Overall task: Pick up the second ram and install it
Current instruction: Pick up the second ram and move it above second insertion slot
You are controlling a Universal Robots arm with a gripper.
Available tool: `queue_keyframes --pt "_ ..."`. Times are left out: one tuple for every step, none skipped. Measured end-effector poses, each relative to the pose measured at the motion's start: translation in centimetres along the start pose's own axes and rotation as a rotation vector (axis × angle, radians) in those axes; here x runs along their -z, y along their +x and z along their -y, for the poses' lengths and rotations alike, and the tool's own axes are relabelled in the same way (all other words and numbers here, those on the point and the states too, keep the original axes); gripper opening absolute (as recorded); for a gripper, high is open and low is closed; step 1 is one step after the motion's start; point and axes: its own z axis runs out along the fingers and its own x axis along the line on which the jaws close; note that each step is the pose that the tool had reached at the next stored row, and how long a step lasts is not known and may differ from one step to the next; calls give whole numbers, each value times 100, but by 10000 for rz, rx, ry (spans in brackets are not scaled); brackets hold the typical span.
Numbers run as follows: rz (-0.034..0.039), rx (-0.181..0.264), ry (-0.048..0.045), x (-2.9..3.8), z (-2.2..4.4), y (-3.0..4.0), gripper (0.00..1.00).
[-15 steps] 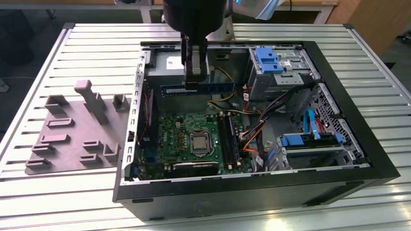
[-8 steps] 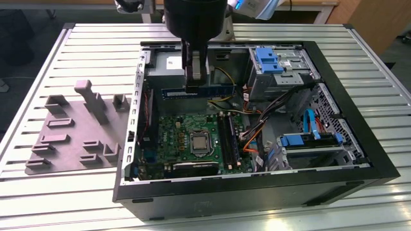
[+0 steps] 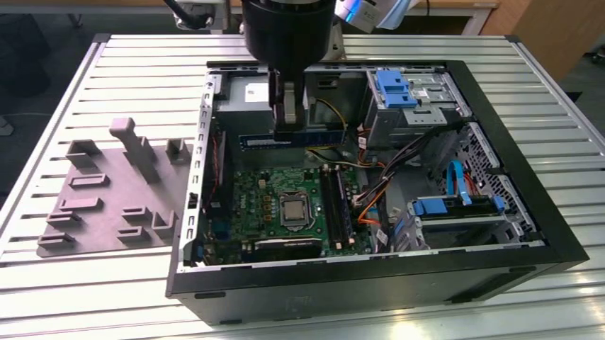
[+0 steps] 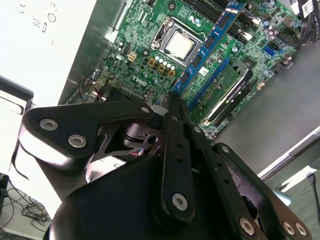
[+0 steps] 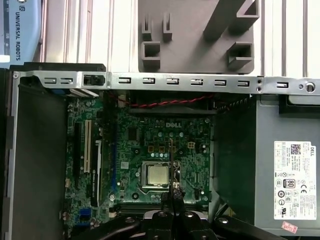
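At the exterior view's left, a grey moulded fixture plate with upright posts [image 3: 113, 191] is laid on the slatted metal surface [image 3: 95, 297]. It is set just beside the open black computer case [image 3: 378, 287], presumably so that parts are within the arm's reach. Further right, over the far part of the case, the gripper [image 3: 286, 133] is hung from the arm. The second ram, a long thin blue-green memory stick [image 3: 257, 142], is clamped about its middle by the narrowly closed fingers [image 4: 174, 150], so that it is balanced level and its lower edge is left free. It is held above the green motherboard [image 3: 265, 188], clear of it and unseated. It is turned across the run of the long black slots [image 3: 338, 205], which are found at the right of the square silver processor [image 3: 295, 210].
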Motion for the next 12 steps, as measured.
queue_keyframes --pt "0 0 0 -10 2 0 12" --pt "1 0 0 -19 3 0 12" --pt "1 0 1 -29 5 0 12" --pt "0 0 0 -37 8 1 12" --pt "0 1 0 -44 12 1 12" --pt "0 1 1 -53 16 1 12" --pt "0 0 0 -61 21 1 12" --pt "0 0 1 -70 28 1 12" --pt "1 0 0 -78 34 1 12" --pt "1 0 1 -87 40 1 12" --pt "0 0 0 -103 54 2 12" --pt "0 -1 0 -111 62 2 12"
